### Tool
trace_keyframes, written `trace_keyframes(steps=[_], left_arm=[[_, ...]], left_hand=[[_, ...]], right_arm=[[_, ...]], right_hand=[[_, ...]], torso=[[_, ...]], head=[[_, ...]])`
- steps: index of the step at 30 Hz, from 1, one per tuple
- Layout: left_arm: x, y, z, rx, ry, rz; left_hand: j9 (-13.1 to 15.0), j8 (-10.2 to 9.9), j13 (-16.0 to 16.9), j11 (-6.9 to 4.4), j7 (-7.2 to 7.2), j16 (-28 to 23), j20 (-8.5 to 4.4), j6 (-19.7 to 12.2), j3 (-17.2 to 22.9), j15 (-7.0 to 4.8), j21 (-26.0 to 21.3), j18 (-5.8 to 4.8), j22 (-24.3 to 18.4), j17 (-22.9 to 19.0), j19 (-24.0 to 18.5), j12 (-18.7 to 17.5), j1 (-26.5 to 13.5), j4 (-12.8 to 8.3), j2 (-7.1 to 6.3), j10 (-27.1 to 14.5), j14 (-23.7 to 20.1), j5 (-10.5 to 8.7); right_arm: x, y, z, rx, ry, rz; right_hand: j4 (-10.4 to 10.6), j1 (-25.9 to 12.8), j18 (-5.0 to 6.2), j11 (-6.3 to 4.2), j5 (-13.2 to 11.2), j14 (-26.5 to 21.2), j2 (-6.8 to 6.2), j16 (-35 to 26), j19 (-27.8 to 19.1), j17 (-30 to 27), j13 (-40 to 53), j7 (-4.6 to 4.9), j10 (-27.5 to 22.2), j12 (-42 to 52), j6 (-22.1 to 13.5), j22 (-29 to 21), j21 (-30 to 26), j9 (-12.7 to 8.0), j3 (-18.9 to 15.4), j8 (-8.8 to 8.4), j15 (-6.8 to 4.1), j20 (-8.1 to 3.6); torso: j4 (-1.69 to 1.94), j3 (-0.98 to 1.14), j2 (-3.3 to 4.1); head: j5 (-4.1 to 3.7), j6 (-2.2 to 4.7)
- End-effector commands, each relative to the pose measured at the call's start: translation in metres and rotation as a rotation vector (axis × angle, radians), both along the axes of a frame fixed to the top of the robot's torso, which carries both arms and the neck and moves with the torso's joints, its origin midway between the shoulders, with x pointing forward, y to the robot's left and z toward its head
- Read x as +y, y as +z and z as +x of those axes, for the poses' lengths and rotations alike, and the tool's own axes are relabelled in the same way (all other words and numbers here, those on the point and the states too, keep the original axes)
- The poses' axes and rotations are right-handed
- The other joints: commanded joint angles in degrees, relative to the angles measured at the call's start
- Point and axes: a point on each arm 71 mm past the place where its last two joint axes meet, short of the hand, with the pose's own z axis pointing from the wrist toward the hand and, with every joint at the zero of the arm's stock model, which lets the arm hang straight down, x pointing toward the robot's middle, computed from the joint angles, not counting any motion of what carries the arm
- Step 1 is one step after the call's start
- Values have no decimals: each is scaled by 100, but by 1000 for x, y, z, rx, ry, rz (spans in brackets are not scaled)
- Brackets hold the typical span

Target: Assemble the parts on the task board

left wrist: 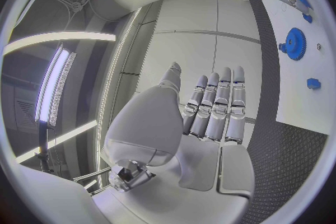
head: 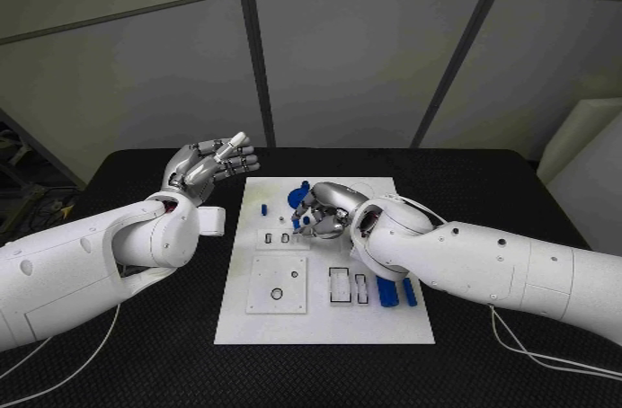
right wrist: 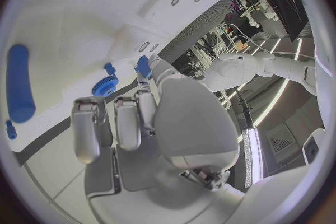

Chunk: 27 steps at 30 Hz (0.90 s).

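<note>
Black table under white task board; left hand spread, empty; right hand pinching blue part.

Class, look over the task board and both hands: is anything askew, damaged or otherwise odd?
Nothing stands out. The task board lies flat, the left hand is raised beside it holding nothing, and the right hand works over the blue parts.

The right hand hides part of the task board.
</note>
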Motion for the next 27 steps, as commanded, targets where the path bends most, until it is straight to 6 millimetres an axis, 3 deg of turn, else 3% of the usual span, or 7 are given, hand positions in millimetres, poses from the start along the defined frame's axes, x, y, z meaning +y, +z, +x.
trace_keyframes(steps=[1, 27], left_arm=[[-2, 2, 0, -9, -15, -3], [-1, 1, 0, -7, -16, -2]], left_hand=[[-7, -31, -3, 9, 8, -33, 8, 46, -7, 26, 8, -112, -6, -6, 35, -24, 16, -39, 42, 28, 1, -18], [-7, -31, -3, 9, 8, -33, 8, 46, -7, 26, 8, -112, -6, -6, 35, -24, 16, -39, 42, 28, 1, -18]], right_arm=[[4, -2, -2, -13, 3, -48], [12, -14, -4, -9, 14, -112]], right_hand=[[-25, -76, -86, -20, 33, 357, -9, -18, 584, 363, 187, -28, -16, -29, 76, 1510, 37, 50, -17, 27, -24, -41], [-39, -141, -86, -15, 75, 352, -46, -33, 584, 340, 172, -19, -30, -55, 61, 1510, 37, 55, -35, -10, -22, -41]], torso=[[2, 6, 2], [3, 2, -3]], head=[[16, -5], [72, -77]])
